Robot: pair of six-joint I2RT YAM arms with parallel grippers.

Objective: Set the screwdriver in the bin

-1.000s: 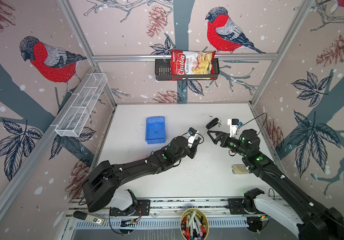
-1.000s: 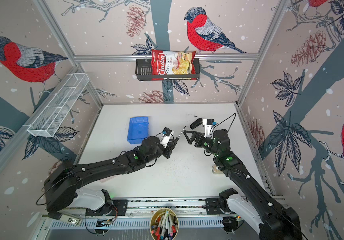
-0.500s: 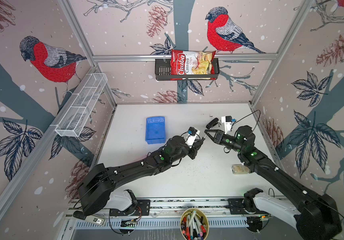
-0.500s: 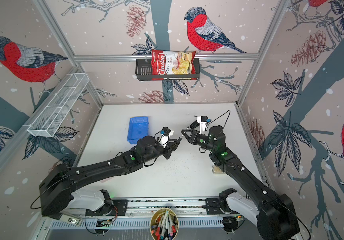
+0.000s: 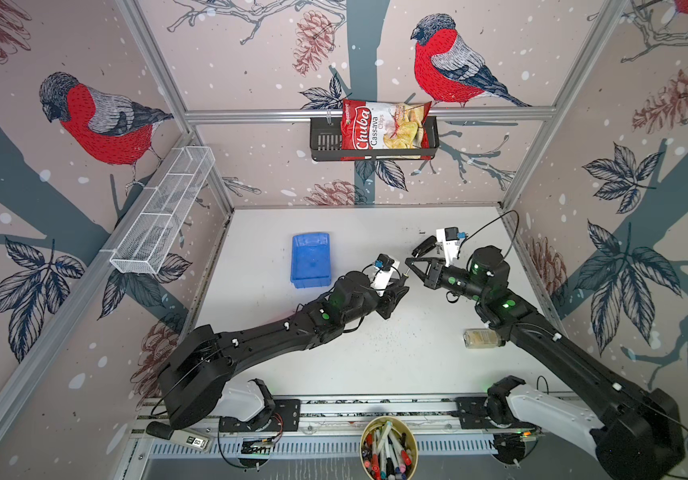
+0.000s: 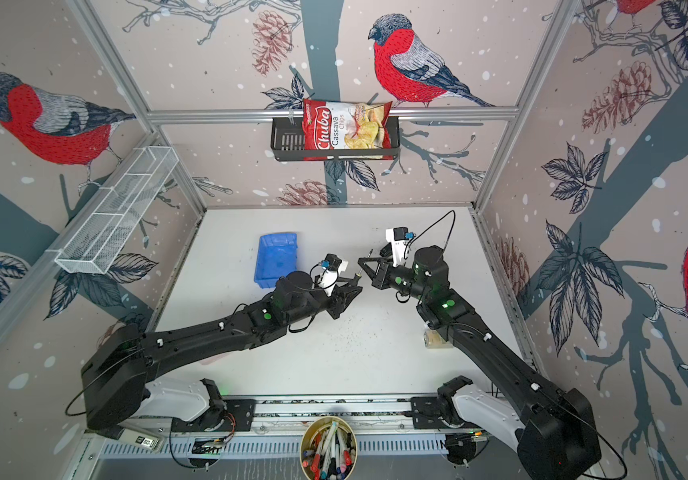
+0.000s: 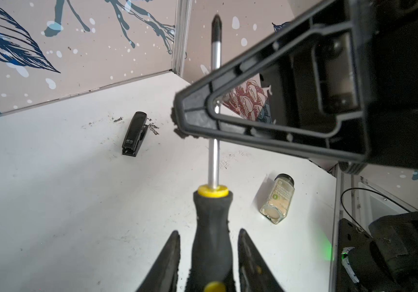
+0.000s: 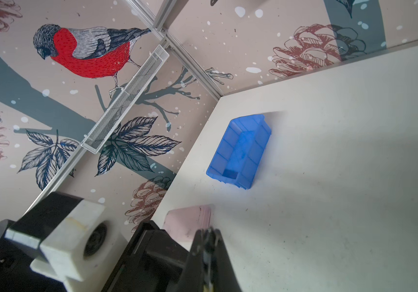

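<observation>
Screwdriver (image 7: 213, 202) hangs above the middle of the tabletop (image 5: 375, 353). The right tool (image 5: 410, 264) is closed on its shaft, and the left tool (image 7: 209, 232) stands a little open around the handle. Handover looks nearly finished; the carry to the empty blue bin (image 5: 311, 259), at 9 o'clock, is not yet done.

The screwdriver (image 7: 212, 217) has a black handle with a yellow collar and a bright shaft ending in a dark tip. It is up off the desk (image 5: 375, 357) near the middle of both top views, its shaft pinched by the closed right hand (image 7: 194, 118) and its handle between the parted fingers of the left hand (image 7: 209, 232), with a gap on each side. The bin (image 5: 311, 259), a small blue open-topped tray with low walls, stands flat and empty on the desk left of centre, apart from the screwdriver.
</observation>
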